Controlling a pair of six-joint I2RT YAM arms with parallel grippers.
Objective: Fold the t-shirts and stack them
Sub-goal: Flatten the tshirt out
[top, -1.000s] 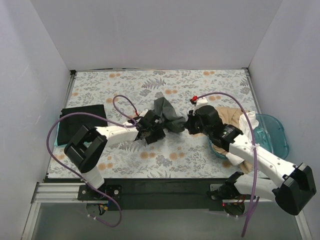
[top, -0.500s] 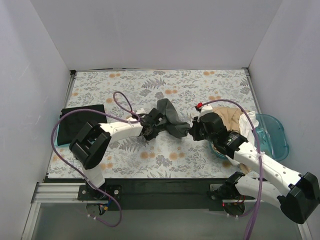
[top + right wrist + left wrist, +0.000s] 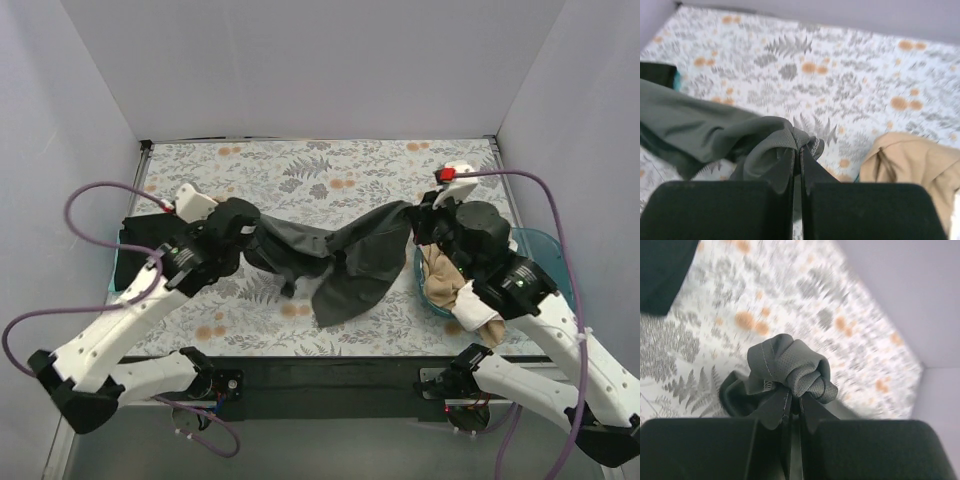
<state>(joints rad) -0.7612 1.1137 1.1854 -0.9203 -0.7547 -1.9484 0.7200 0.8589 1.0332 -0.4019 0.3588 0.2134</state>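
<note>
Toward the near edge of the table, a loose fold of the dark grey soft-fabric t-shirt (image 3: 345,285) is drooping onto the floral-patterned table covering (image 3: 300,170), roughly midway between the left and right edges. Just beyond it, the rest of the shirt is stretching as a sagging band across the middle of the table, lifted at both ends. Over the left half of the table, the left gripper (image 3: 792,410) is pinching one bunched, knotted-looking end between fingers pressed nearly together. Over the right half, the right gripper (image 3: 796,157) is clamping the other end the same way, its fingers almost meeting on a hemmed fold. Beside the right gripper, at the right edge, a crumpled tan fabric t-shirt (image 3: 910,157) is resting in a translucent teal plastic tub (image 3: 545,255). At the left edge, partly hidden under the left arm, a black soft-fabric t-shirt (image 3: 135,232) is lying flat on the covering.
</note>
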